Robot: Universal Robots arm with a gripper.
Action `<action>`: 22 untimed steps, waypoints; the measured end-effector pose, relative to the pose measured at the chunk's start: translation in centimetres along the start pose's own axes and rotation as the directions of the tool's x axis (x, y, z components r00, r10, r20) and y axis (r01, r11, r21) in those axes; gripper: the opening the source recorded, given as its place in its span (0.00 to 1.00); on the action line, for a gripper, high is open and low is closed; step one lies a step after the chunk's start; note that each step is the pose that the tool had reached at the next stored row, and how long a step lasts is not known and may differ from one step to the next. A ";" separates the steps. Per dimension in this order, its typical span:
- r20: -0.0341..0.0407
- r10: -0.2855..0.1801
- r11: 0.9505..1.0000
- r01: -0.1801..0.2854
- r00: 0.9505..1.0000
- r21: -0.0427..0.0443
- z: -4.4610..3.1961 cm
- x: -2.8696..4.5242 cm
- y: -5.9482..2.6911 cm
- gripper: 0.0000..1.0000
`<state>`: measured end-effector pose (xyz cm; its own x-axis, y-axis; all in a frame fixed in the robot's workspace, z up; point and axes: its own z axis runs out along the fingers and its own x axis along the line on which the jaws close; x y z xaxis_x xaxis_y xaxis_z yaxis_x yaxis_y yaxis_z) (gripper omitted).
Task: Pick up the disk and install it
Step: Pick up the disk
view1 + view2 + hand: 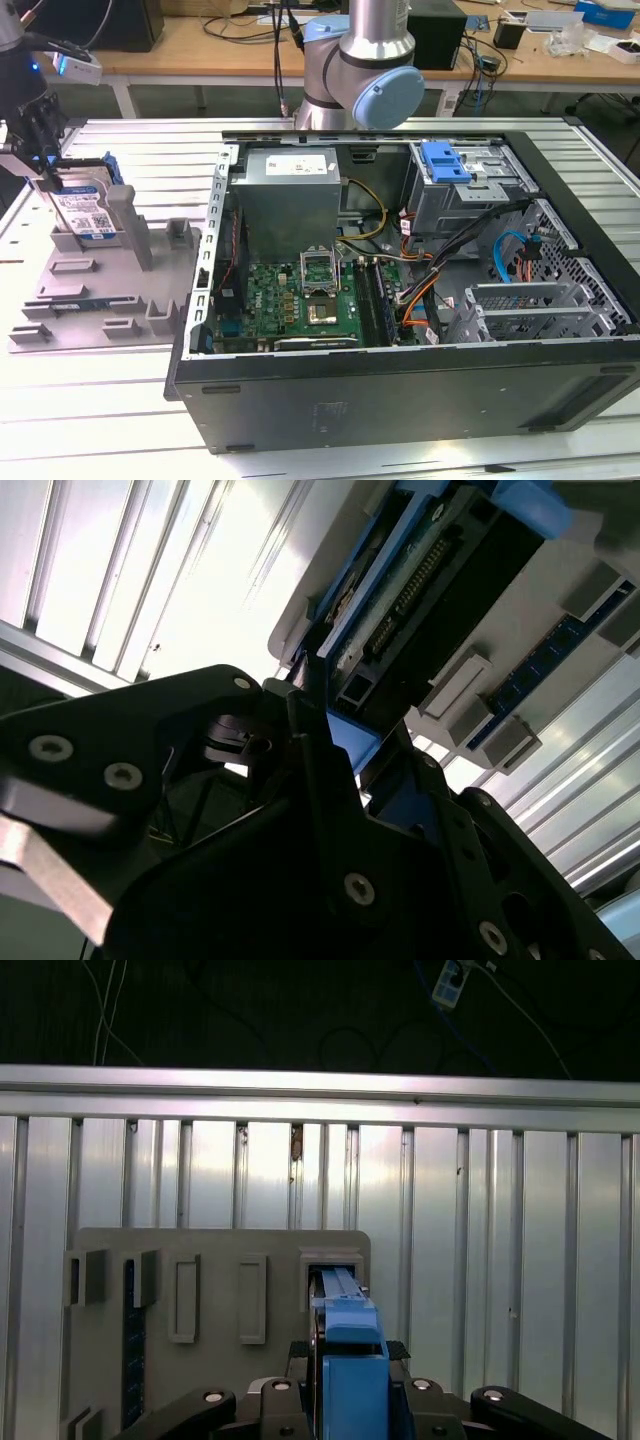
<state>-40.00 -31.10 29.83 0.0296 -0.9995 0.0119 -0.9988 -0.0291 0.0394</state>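
Blue-railed disk (pixel 88 210) btw tool (pixel 45 172) jaws

Workshop corner, brightly lit
A wooden workbench (pixel 200 50) runs along the far side (cables (pixel 235 25) and a black box (pixel 437 35) on it); nearer, a ribbed aluminium table (pixel 90 400) gleams.

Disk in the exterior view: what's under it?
The disk stands on edge in a slot of the grey holder, which lies on the slatted metal table. Its bottom edge is hidden inside the slot, and the gripper covers part of its top.
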 end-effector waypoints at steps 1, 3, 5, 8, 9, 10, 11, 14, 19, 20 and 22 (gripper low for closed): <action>0.000 0.000 1.000 0.000 1.000 0.000 0.00 0.00 0.00 0.37; 0.000 0.000 1.000 0.000 1.000 0.000 0.00 0.00 0.00 0.37; -0.003 0.000 1.000 0.000 1.000 0.000 -0.02 0.00 0.00 0.37; -0.005 0.000 1.000 0.000 1.000 0.000 -0.19 0.00 0.01 0.37; -0.006 0.000 1.000 0.000 1.000 0.000 -0.26 0.00 0.01 0.37; -0.007 0.000 1.000 0.000 1.000 0.000 -0.37 0.00 0.01 0.37; -0.008 0.000 1.000 0.000 1.000 0.000 -0.49 0.00 0.02 0.37; -0.012 0.000 1.000 0.000 1.000 0.000 -0.99 0.01 0.04 0.37; -0.017 0.001 1.000 -0.001 1.000 0.000 -1.76 0.02 0.07 0.37; -0.018 0.001 1.000 -0.001 1.000 0.000 -1.84 0.02 0.07 0.37; -0.019 0.001 1.000 -0.001 1.000 0.000 -2.07 0.02 0.08 0.37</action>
<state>-40.00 -31.10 31.90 0.0296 -0.9991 0.0304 -0.9988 -0.0283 0.0394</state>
